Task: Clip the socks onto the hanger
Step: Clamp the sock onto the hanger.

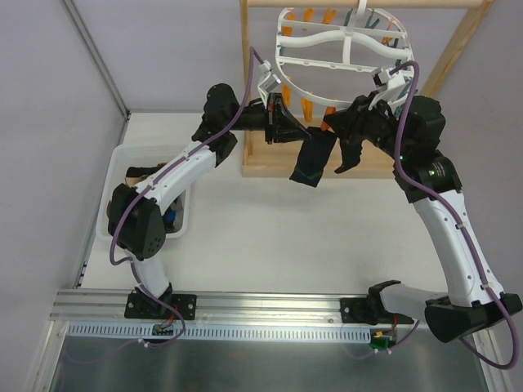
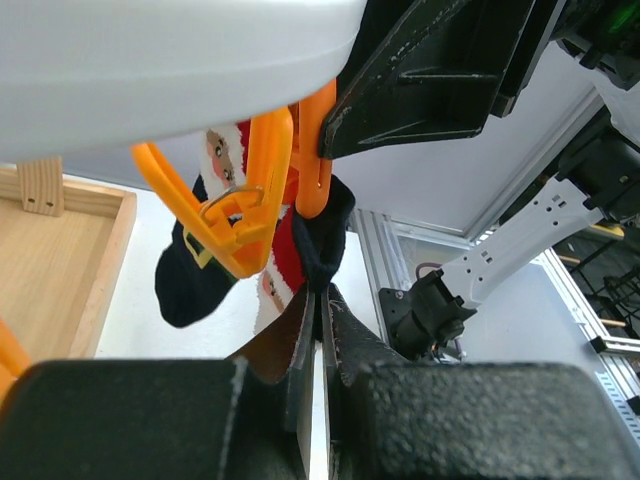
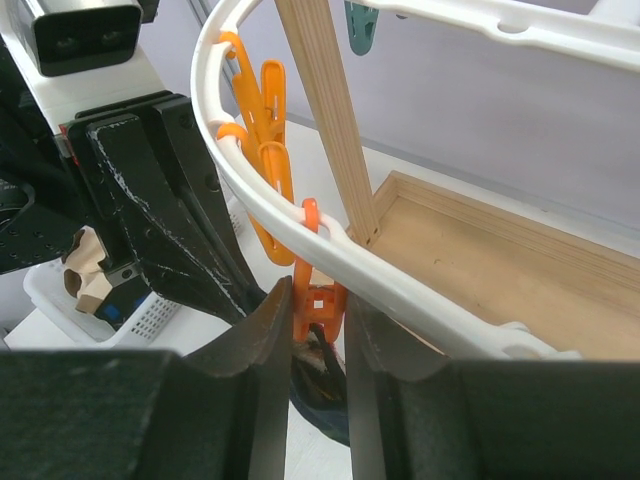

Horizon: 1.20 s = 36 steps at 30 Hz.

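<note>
The white oval hanger [image 1: 343,49] hangs from the wooden stand, ringed with orange and teal pegs. My left gripper [image 1: 288,124] is shut on a dark navy sock [image 1: 313,163] with red and white Santa marks [image 2: 285,250]. It holds the sock's top edge up at an orange peg [image 2: 315,160] under the hanger rim [image 2: 150,70]. My right gripper [image 1: 333,124] is shut on that orange peg [image 3: 318,300], one finger on each side, with the sock [image 3: 330,400] just below it. Another dark fabric piece [image 1: 347,155] hangs below my right gripper.
A white basket [image 1: 122,175] with more socks sits at the left beside the wall. The wooden stand's base tray [image 1: 270,163] and upright post [image 3: 325,120] lie right behind the grippers. A second orange peg [image 2: 235,210] hangs beside the pinched one.
</note>
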Each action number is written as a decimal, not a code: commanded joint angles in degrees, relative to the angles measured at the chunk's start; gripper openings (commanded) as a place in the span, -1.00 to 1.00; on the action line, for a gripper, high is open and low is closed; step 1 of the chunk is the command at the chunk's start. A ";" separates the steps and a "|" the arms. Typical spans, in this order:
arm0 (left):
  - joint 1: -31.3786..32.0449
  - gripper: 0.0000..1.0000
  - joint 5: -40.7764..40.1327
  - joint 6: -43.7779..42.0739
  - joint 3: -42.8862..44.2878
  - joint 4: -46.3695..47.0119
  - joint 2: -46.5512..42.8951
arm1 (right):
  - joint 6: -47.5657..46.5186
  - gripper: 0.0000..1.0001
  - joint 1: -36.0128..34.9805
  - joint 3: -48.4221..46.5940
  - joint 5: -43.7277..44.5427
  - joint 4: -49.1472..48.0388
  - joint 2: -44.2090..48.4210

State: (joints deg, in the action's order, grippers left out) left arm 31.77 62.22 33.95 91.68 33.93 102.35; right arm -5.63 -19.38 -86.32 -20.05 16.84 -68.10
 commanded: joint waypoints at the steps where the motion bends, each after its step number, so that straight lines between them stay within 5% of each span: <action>1: -0.65 -1.00 1.95 0.41 3.33 3.77 0.66 | -1.67 -0.99 -0.31 0.10 -5.96 -1.20 0.95; 36: -1.89 -1.00 2.03 8.93 8.69 10.71 3.56 | -4.04 -0.94 -0.22 1.16 -6.67 0.12 1.39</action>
State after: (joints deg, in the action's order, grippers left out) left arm 30.26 62.94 41.58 98.06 40.14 105.80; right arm -8.40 -19.20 -85.43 -21.52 16.27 -67.92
